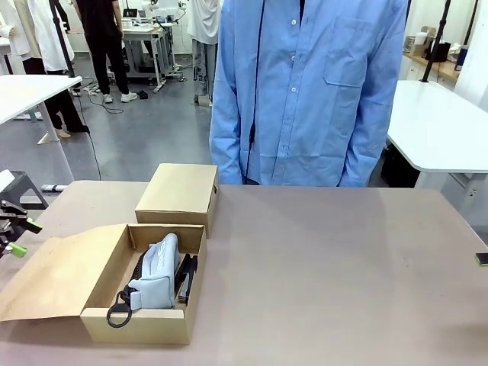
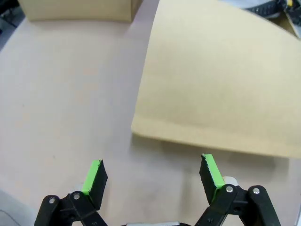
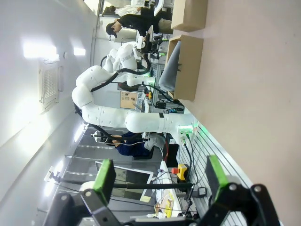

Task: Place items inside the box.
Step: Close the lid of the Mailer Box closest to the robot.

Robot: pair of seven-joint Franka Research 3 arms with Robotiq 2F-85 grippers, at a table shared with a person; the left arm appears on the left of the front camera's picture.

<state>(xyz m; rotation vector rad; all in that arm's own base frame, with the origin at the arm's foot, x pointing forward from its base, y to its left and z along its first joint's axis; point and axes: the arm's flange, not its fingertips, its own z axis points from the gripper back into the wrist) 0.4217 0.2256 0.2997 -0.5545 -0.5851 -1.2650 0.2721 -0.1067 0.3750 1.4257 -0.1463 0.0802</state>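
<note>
The open cardboard box (image 1: 145, 324) stands at the table's front left, its lid flap (image 1: 57, 278) lying flat to the left. Inside lie a light blue pouch (image 1: 156, 276) and, against its right side, black items (image 1: 185, 276) that I cannot tell apart. A black strap loop (image 1: 118, 314) hangs at the front wall. My left gripper (image 1: 25, 238) hovers open at the far left, beside the flap; in the left wrist view the gripper (image 2: 153, 174) holds nothing above the flap (image 2: 221, 80). My right gripper (image 3: 161, 175) is open and holds nothing, far from the box (image 3: 190, 66).
A second, closed cardboard box (image 1: 179, 194) sits just behind the open one. A person in a blue shirt (image 1: 305, 91) stands at the far edge. Bare tabletop (image 1: 343, 274) stretches across the middle and right.
</note>
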